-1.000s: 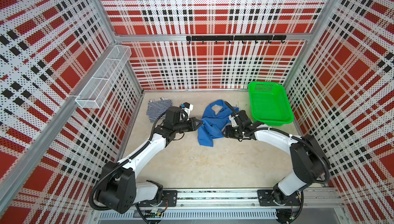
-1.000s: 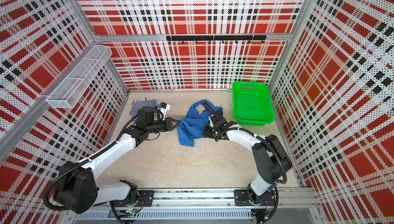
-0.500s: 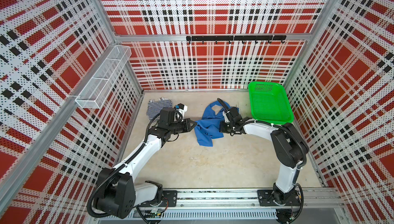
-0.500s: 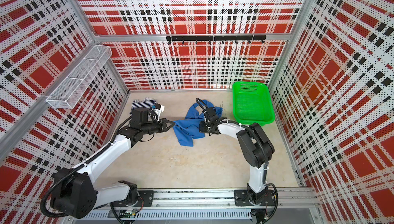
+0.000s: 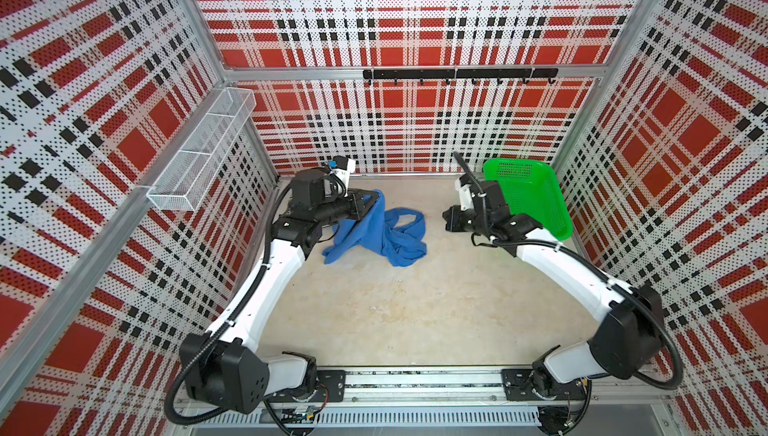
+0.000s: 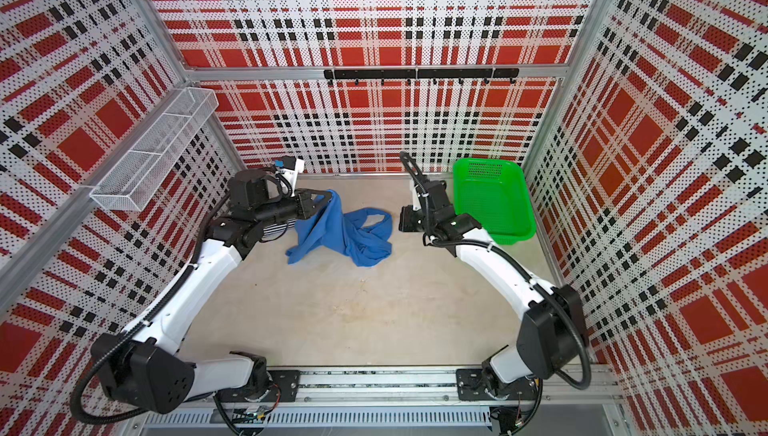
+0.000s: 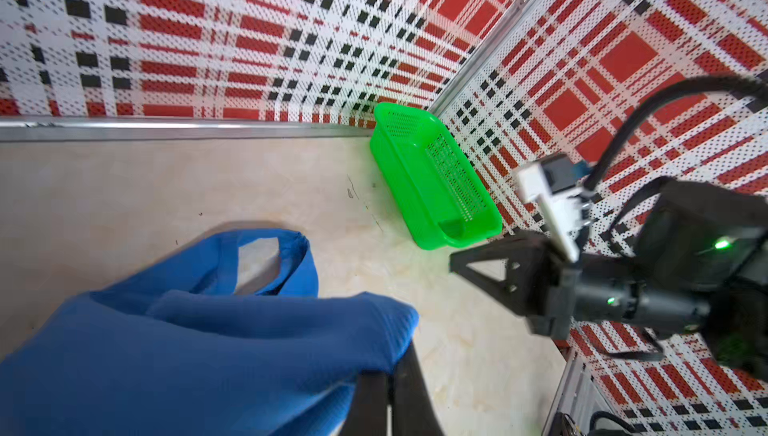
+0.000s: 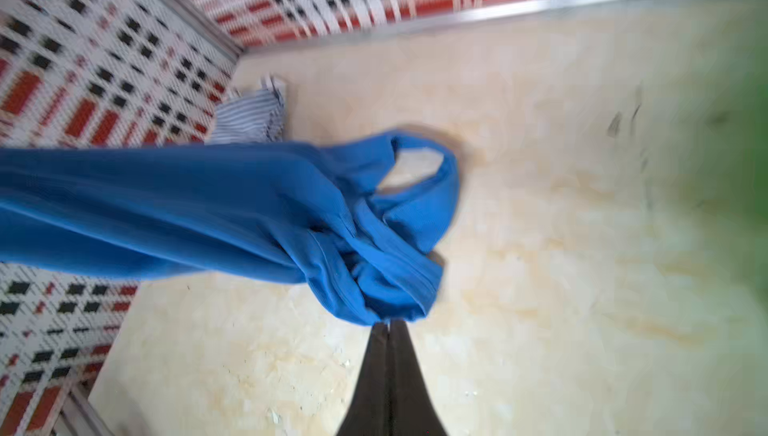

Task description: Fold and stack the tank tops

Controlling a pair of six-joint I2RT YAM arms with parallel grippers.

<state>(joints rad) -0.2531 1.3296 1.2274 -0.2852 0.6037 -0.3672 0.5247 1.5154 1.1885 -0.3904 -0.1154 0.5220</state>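
Note:
The plain blue tank top point(image 5: 376, 232) lies crumpled at the back of the floor. One edge is lifted off it by my left gripper point(image 5: 371, 199), which is shut on that edge point(image 7: 390, 367). My right gripper point(image 5: 445, 220) hangs shut to the right of the cloth. In both top views a strip of bare floor separates its tips from the cloth. In the blurred right wrist view the bunched blue cloth point(image 8: 374, 272) shows just beyond the shut tips point(image 8: 388, 324). The striped tank top point(image 8: 249, 116) lies in the back left corner, mostly hidden under my left arm in a top view point(image 6: 276, 228).
A green mesh basket point(image 5: 536, 201) stands at the back right, close behind my right arm. A white wire shelf point(image 5: 203, 151) hangs on the left wall and a black hook rail point(image 5: 457, 74) on the back wall. Plaid walls enclose the floor on three sides.
My right gripper shut and rose toward the back, off the cloth. My left gripper rose toward the back with the blue edge and now covers the striped top.

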